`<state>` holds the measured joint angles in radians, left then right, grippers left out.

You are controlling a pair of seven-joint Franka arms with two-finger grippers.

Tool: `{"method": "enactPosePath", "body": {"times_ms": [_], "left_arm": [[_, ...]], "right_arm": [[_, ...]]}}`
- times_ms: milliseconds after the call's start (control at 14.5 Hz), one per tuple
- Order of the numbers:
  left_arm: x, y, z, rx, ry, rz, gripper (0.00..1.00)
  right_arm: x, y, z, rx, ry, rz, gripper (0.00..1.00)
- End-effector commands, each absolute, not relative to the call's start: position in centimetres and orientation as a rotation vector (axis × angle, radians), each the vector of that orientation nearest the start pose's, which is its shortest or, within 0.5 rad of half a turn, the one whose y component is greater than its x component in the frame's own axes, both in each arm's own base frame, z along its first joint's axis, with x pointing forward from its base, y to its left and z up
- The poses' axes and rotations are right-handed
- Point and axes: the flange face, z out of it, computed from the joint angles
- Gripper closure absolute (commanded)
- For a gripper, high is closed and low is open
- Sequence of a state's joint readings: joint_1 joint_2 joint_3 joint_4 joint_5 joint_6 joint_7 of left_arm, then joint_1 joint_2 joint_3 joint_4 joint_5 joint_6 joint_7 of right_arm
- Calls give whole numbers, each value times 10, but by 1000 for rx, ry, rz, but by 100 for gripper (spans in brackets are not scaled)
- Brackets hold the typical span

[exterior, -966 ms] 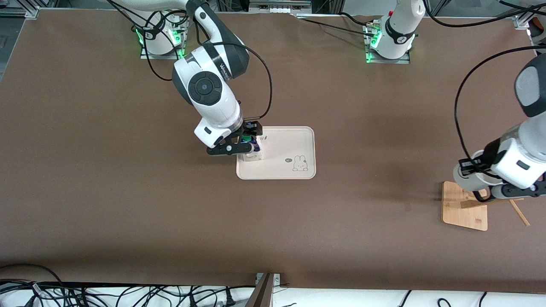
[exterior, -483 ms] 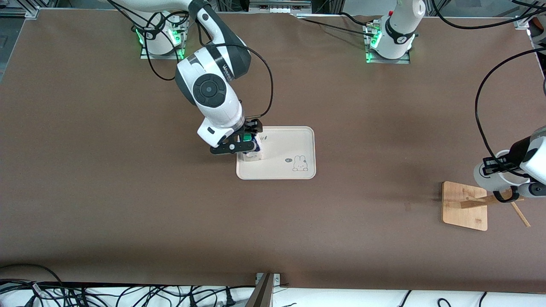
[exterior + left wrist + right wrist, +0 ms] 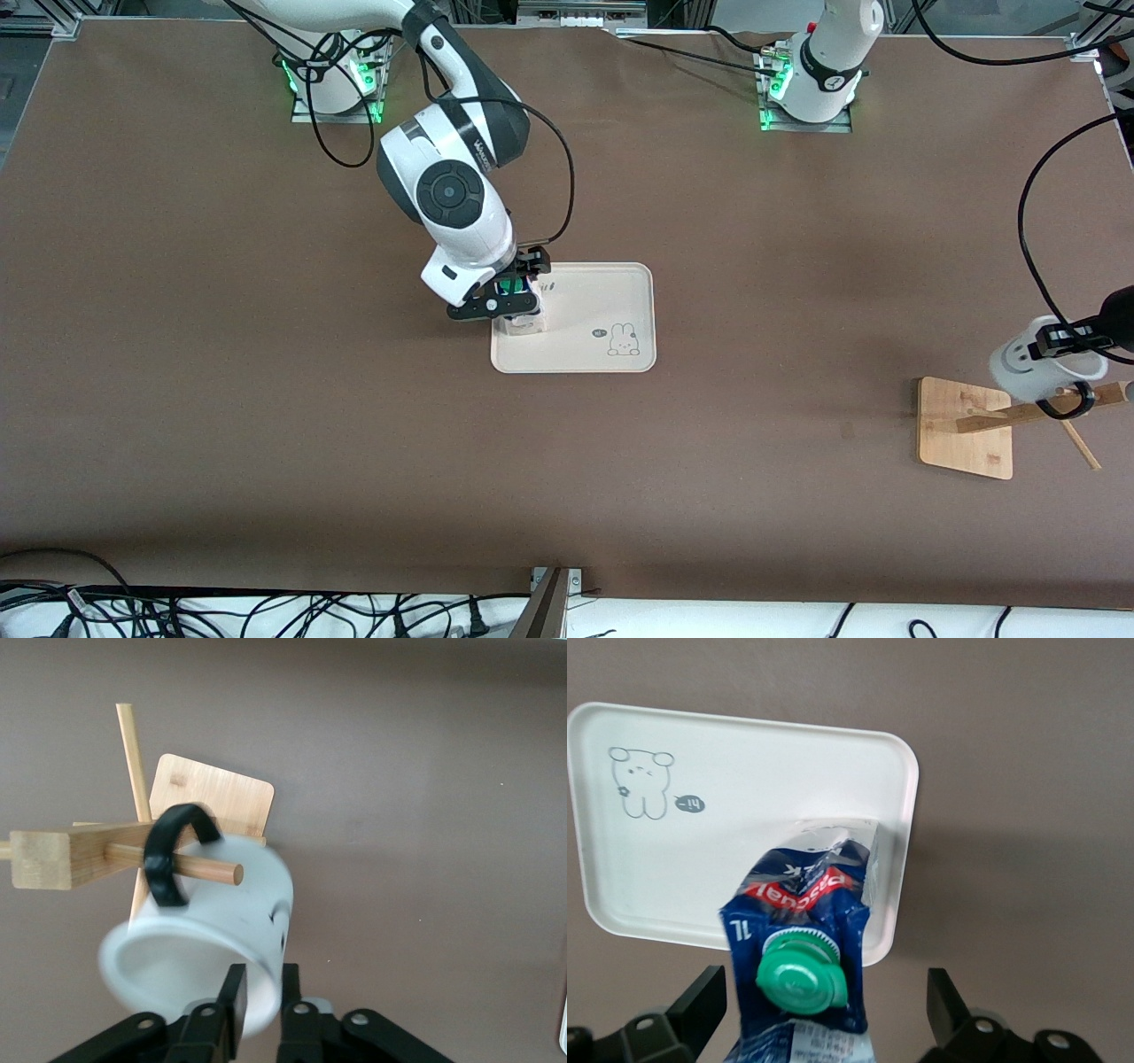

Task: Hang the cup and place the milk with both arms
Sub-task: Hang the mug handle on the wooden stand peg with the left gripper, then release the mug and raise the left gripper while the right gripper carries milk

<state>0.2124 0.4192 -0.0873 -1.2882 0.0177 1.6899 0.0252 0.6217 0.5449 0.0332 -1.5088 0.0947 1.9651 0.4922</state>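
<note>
The white cup (image 3: 1029,368) hangs tilted with its black handle (image 3: 173,855) threaded over the wooden peg (image 3: 199,871) of the rack. My left gripper (image 3: 1067,339) is at the left arm's end of the table, above the rack. In the left wrist view it (image 3: 259,992) is opening around the cup's rim (image 3: 221,939), one finger inside and one outside. The blue and white milk (image 3: 523,319) with its green cap (image 3: 799,979) stands on the cream tray (image 3: 594,301), at the corner toward the right arm's end. My right gripper (image 3: 512,297) is over it, its fingers spread wide on either side of the carton (image 3: 806,904).
The rack has a bamboo base (image 3: 961,425) and a slanted post with pegs (image 3: 1010,415), near the table's edge at the left arm's end. The tray (image 3: 744,815) carries a small bunny drawing (image 3: 624,340). Cables lie along the table's front edge.
My left gripper has carried the cup toward the left arm's end of the table, sliding the handle along the peg. The right arm has shifted slightly above the milk.
</note>
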Motion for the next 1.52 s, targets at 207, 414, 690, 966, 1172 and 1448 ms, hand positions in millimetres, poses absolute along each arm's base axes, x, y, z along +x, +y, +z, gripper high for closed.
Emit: {"method": "enactPosePath", "body": {"times_ms": [207, 414, 690, 966, 1172, 1448], "left_arm": [[668, 51, 516, -3164, -160, 127, 0], [656, 25, 537, -3151, -141, 160, 0], [645, -3, 555, -3148, -70, 157, 0], [630, -18, 570, -3144, 19, 59, 0], [570, -26, 574, -3123, 34, -87, 0], [535, -29, 588, -3101, 148, -132, 0]], "right_arm": [[549, 424, 332, -3096, -211, 192, 0], [551, 423, 335, -3088, -243, 184, 24], [552, 422, 336, -3086, -244, 185, 41], [552, 422, 340, -3088, -245, 184, 48], [549, 424, 357, -3079, -238, 159, 54], [547, 421, 385, -3067, -216, 129, 58]]}}
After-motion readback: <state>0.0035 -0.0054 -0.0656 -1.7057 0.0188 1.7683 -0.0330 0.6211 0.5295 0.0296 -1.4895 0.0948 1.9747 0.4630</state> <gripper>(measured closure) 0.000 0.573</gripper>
